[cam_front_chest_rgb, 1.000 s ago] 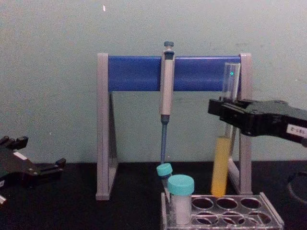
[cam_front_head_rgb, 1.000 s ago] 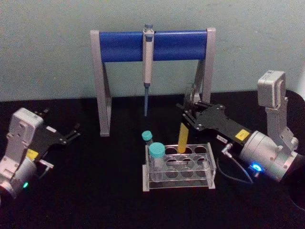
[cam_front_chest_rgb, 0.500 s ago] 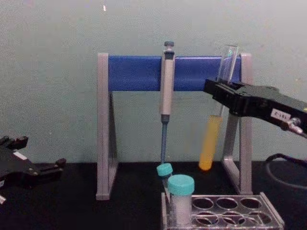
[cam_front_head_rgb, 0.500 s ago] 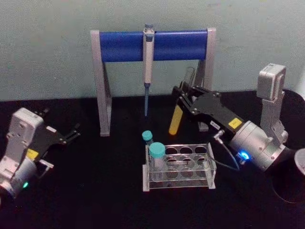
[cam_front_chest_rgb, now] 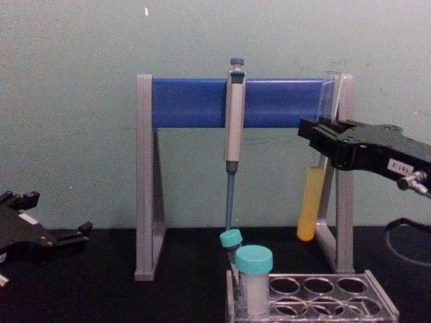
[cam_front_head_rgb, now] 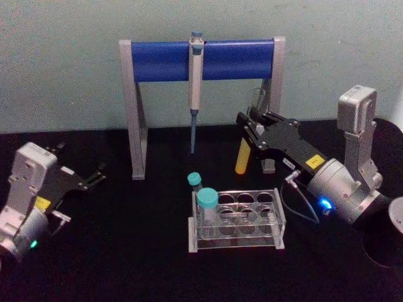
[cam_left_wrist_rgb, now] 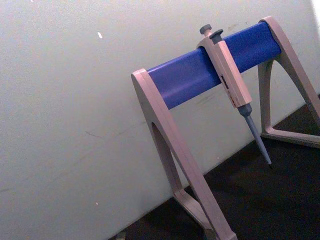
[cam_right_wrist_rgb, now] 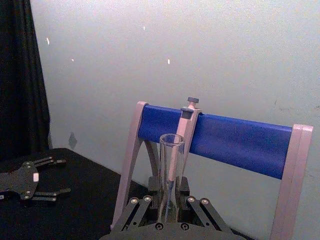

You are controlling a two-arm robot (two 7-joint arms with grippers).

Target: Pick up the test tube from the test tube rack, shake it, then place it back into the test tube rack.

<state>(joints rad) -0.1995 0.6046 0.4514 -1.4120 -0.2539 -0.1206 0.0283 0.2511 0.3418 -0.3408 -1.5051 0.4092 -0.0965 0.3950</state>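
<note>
Above and behind the test tube rack (cam_front_head_rgb: 278, 209), clear of its holes, my right gripper (cam_front_head_rgb: 250, 129) is clamped on the test tube (cam_front_head_rgb: 242, 160), just beside the pipette stand (cam_front_head_rgb: 160, 60). I read its long axis as nearly vertical: mouth up, yellow-filled round end down, leaning slightly right. My left gripper (cam_front_head_rgb: 93, 177) sits spread apart, far left.

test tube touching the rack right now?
Apart. In the chest view the test tube hangs in the right gripper, its round bottom plainly above the test tube rack with open space between.
</note>
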